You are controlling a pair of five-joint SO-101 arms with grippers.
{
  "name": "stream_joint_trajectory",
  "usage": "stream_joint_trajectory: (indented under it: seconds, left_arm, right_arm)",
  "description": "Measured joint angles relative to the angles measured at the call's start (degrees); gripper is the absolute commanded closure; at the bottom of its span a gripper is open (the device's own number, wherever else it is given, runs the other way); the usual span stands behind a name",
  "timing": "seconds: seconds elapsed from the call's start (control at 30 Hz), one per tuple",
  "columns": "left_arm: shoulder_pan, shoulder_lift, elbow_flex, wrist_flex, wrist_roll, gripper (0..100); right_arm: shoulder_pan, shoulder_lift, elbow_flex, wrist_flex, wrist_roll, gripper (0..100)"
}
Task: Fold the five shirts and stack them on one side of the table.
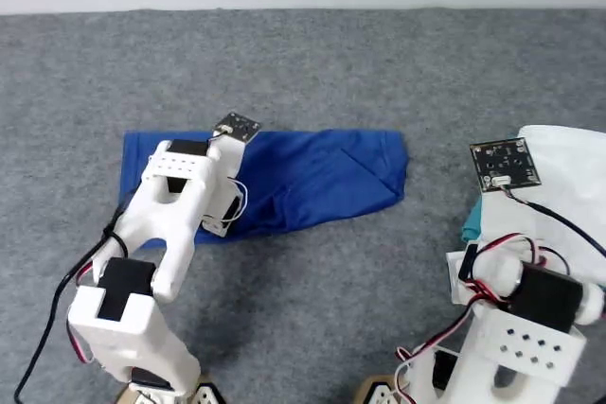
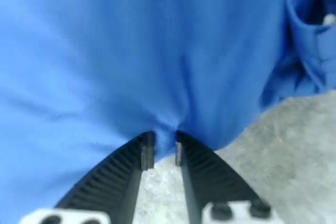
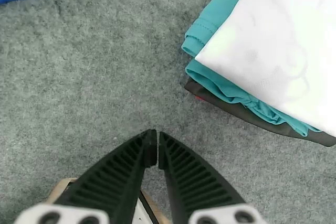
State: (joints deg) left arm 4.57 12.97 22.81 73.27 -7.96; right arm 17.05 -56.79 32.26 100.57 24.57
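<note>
We see the blue shirt [image 1: 322, 177] lying flat on the grey counter [image 1: 331, 63], left of the middle, with a loose fold across its right half. The left arm [image 1: 161, 234] stretches over the shirt's left part. In the left wrist view the left pincer [image 2: 163, 150] sits at the shirt's near edge. Its tips are drawn in to a narrow gap, and a pucker of blue cloth is nipped between them. Off at the right edge of the counter is the stack [image 1: 559, 177]: a white shirt [image 3: 278, 40] on top, a teal shirt [image 3: 205, 24] under it and a dark shirt [image 3: 212, 94] at the bottom. The stack lies well apart from the blue shirt. The right pincer [image 3: 157, 148] hangs over bare counter just beside the stack, tips pressed together and holding nothing.
</note>
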Motion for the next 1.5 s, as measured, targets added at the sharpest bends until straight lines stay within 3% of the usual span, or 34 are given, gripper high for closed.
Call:
stream_joint_trajectory:
  seconds: [0.2, 0.3, 0.4, 0.6, 0.8, 1.1, 1.23, 1.4, 1.5]
  left_arm:
    - [-6.1, -4.1, -4.1, 6.0, -0.3, 90]
    - [-10.9, -7.2, -7.0, 8.0, -0.3, 84]
    - [-16.0, -8.4, -8.5, 8.2, -0.3, 75]
    - [-23.2, -8.4, -8.9, 5.3, -0.2, 74]
    - [-25.8, 0.4, -11.3, 0.4, -2.1, 74]
    - [-27.7, 16.2, -24.5, 0.5, -4.7, 75]
    - [-27.8, 21.9, -30.4, 4.0, -5.2, 82]
    - [-27.3, 28.6, -40.6, 11.7, -8.6, 99]
    - [-26.9, 31.9, -46.2, 15.8, -10.5, 99]
  right_arm:
    - [0.0, 0.0, 0.0, 0.0, 0.0, 98.0]
    - [0.0, 0.0, 0.0, 0.0, 0.0, 98.0]
    - [0.0, 0.0, 0.0, 0.0, 0.0, 98.0]
    - [0.0, 0.0, 0.0, 0.0, 0.0, 98.0]
    - [0.0, 0.0, 0.0, 0.0, 0.0, 98.0]
    - [0.0, 0.0, 0.0, 0.0, 0.0, 98.0]
    - [0.0, 0.0, 0.0, 0.0, 0.0, 98.0]
    - [0.0, 0.0, 0.0, 0.0, 0.0, 98.0]
    - [0.0, 0.0, 0.0, 0.0, 0.0, 98.0]
